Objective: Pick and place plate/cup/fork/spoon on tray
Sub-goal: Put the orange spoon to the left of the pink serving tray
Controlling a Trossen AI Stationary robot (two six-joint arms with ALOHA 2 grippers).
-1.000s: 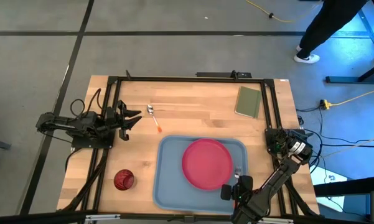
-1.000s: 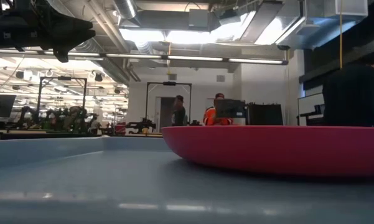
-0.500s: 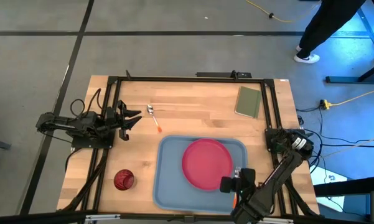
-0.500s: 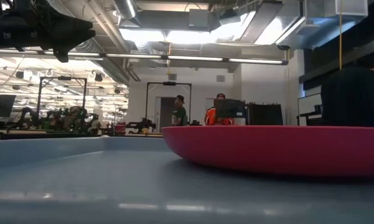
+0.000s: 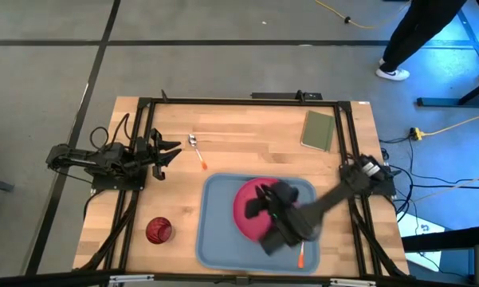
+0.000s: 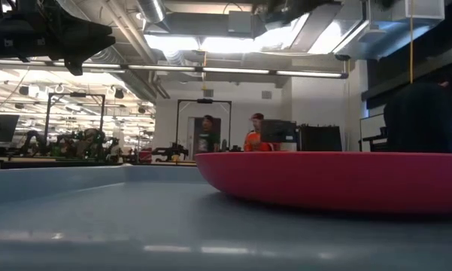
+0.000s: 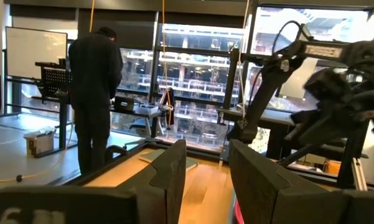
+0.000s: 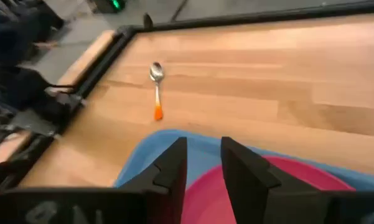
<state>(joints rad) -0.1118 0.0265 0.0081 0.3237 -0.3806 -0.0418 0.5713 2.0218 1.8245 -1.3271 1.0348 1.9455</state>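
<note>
The pink-red plate [image 5: 253, 228] lies on the light blue tray [image 5: 217, 231]; it also shows in the low view [image 6: 338, 181]. The fork's orange handle [image 5: 300, 256] lies on the tray near its near right corner; the tines are hidden under my right arm. The spoon [image 5: 197, 150] lies on the wood beyond the tray, as the right wrist view [image 8: 156, 93] shows. The dark red cup [image 5: 159, 230] stands left of the tray. My right gripper [image 5: 255, 202] hovers over the plate, open and empty [image 8: 204, 168]. My left gripper [image 5: 172, 151] waits open near the spoon.
A green pad [image 5: 318, 130] lies at the table's far right. A black frame [image 5: 239, 101] runs along the table's edges. A person [image 5: 430, 32] stands beyond the far right corner. Bare wood lies between the spoon and the pad.
My right gripper has swung from the tray's near right corner toward the table's left and far side, and now stands over the plate. The fork's orange handle, earlier under the gripper, now lies uncovered on the tray.
</note>
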